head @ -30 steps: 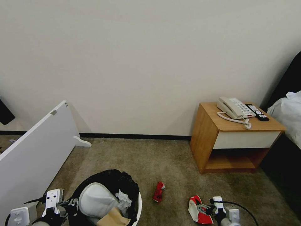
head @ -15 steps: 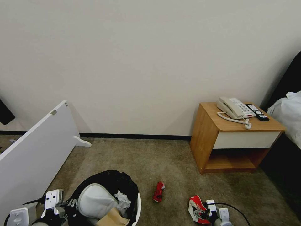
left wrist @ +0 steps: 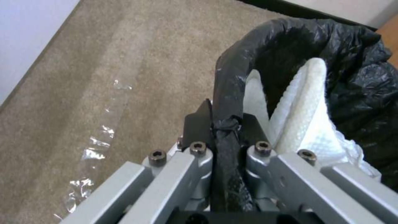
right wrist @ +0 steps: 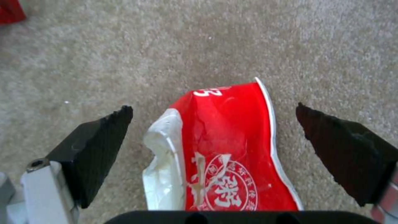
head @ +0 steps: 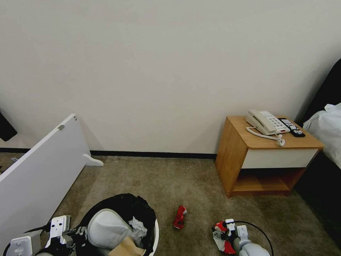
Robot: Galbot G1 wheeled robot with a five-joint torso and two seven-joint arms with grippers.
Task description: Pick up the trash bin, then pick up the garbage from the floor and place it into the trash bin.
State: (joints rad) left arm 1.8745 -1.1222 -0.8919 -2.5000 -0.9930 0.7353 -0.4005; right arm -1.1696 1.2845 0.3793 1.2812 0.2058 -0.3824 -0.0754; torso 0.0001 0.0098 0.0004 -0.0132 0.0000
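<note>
The trash bin (head: 155,230), white with a black bag over its rim, hangs low at the left of the head view. It holds a white slipper (head: 106,227), a tissue (head: 137,225) and a brown paper bag (head: 127,248). My left gripper (head: 79,233) is shut on the bag-covered rim (left wrist: 226,102); the slipper (left wrist: 304,102) stands just inside. My right gripper (right wrist: 213,107) is open, low over the floor (head: 177,185), with its fingers either side of the red-and-white wrapper (right wrist: 228,146). In the head view, my right gripper (head: 223,235) partly covers that wrapper (head: 220,227). A crushed red can (head: 179,217) lies on the carpet between bin and wrapper.
A wooden nightstand (head: 231,156) with a telephone (head: 266,122) and a remote (head: 291,127) stands at the right by the wall. A bed (head: 326,131) is beyond it. A white board (head: 39,174) leans at the left. Clear plastic film (left wrist: 99,137) lies on the carpet beside the bin.
My right gripper has moved left and lower onto the wrapper, covering more of it. The left gripper keeps its hold on the bin, which has barely shifted.
</note>
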